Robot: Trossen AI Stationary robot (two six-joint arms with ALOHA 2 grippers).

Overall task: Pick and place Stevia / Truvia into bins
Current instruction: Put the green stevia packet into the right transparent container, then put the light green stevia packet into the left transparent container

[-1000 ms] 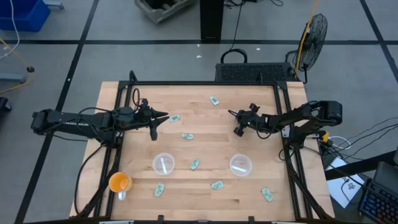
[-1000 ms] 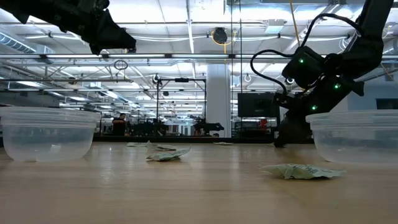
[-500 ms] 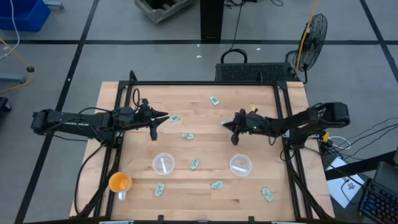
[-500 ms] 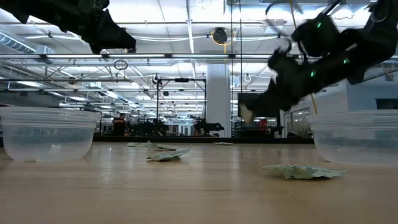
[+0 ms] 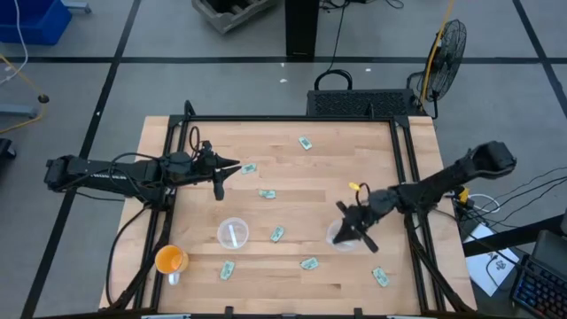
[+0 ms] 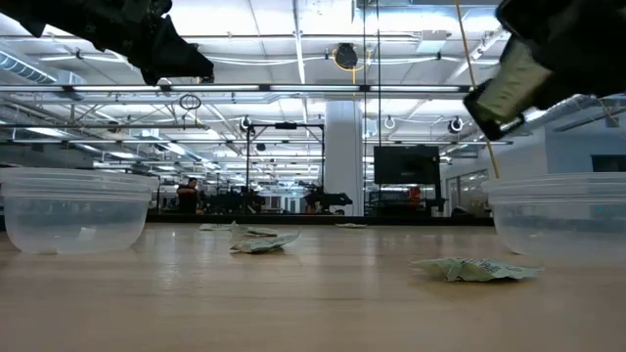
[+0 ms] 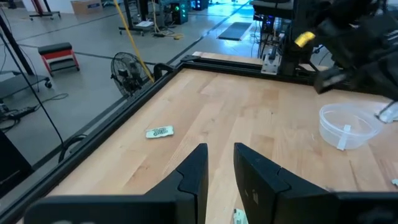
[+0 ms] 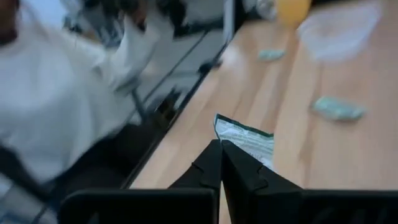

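At the near edge of the tabletop (image 5: 292,208), seen from above, lie three packets: one at the near right (image 5: 381,277), one near the middle (image 5: 308,263) and one toward the left (image 5: 227,270). An orange cup (image 5: 170,260) stands at the near left corner, apart from the packets.

Next back stand the two clear bins. The left bin (image 5: 233,233) holds no packet, but one lies on the wood just beside it. The right bin (image 5: 342,236) is partly covered from above by the right end effector (image 5: 353,232), which hangs over its rim. In the right wrist view its fingers (image 8: 214,163) are pressed together on a green-and-white packet (image 8: 247,140), which sticks out past the tips. In the low view this end effector is raised above the bin's wall (image 6: 558,210), with a crumpled packet (image 6: 474,268) on the wood in front.

Farther back, a packet (image 5: 267,194) lies mid-table, then another (image 5: 249,167) close to the left end effector (image 5: 221,175), which hovers over the left side of the tabletop. Its fingers (image 7: 193,174) stand slightly apart with nothing between them. The farthest packet (image 5: 305,142) lies near the back edge.

Beyond the tabletop stand a fan (image 5: 448,44) and a blue bin (image 5: 31,19) on the floor.
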